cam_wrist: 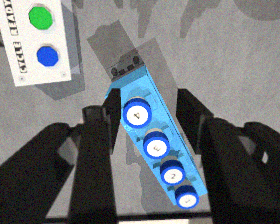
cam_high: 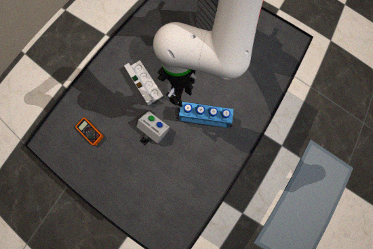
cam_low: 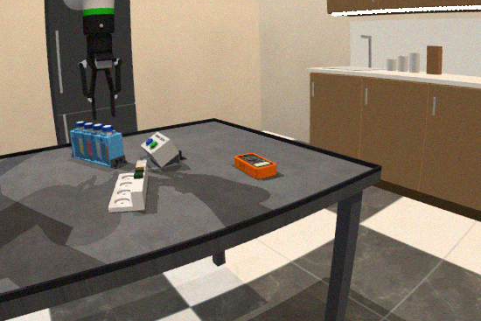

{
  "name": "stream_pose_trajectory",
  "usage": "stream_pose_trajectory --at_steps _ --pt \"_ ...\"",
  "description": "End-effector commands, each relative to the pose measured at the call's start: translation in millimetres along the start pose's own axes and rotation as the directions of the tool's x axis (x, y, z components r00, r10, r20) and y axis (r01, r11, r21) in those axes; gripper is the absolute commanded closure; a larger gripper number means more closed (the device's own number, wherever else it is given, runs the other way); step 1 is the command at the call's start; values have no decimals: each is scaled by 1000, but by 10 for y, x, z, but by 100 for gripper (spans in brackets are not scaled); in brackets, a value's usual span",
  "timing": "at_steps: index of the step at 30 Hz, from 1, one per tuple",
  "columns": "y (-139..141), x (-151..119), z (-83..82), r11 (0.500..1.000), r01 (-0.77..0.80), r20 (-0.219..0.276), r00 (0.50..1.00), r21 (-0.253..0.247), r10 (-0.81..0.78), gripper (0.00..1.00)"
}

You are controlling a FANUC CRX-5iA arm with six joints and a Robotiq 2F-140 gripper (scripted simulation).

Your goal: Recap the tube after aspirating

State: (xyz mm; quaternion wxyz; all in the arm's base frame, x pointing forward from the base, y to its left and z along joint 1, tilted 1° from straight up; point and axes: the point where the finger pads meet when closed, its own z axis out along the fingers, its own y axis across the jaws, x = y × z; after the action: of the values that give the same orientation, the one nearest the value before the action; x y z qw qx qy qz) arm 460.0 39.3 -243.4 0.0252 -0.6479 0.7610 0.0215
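Note:
The blue decapping station (cam_high: 205,115) stands on the table with four blue-capped tubes, all caps on. Tube 4's cap (cam_wrist: 137,114) is the one nearest the key housing; it also shows in the top view (cam_high: 187,108) and in the exterior view (cam_low: 107,129). My gripper (cam_low: 103,113) hangs open and empty a little above that end of the station. In the wrist view its fingers stand on either side of cap 4, apart from it. The white cap tray (cam_high: 143,82) lies to the side with its nests empty.
The key housing (cam_high: 153,126) with the green READY key (cam_wrist: 41,17) and the blue CYCLE key (cam_wrist: 47,56) sits near the tray and the station. An orange multimeter (cam_high: 89,131) lies farther off. The arm's dark pedestal stands behind the station.

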Motion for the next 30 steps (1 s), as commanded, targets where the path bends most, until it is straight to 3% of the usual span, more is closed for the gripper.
stream_pose_trajectory --at_steps 1,9,21,30 --pt "-113 -308 8 999 -32 -50 998 9 33 59" --pt "-113 -308 8 999 -32 -50 998 9 33 59" --pt "-116 -291 363 999 -32 -50 998 9 33 59" --pt "-117 -290 377 999 -32 -50 998 9 33 59"
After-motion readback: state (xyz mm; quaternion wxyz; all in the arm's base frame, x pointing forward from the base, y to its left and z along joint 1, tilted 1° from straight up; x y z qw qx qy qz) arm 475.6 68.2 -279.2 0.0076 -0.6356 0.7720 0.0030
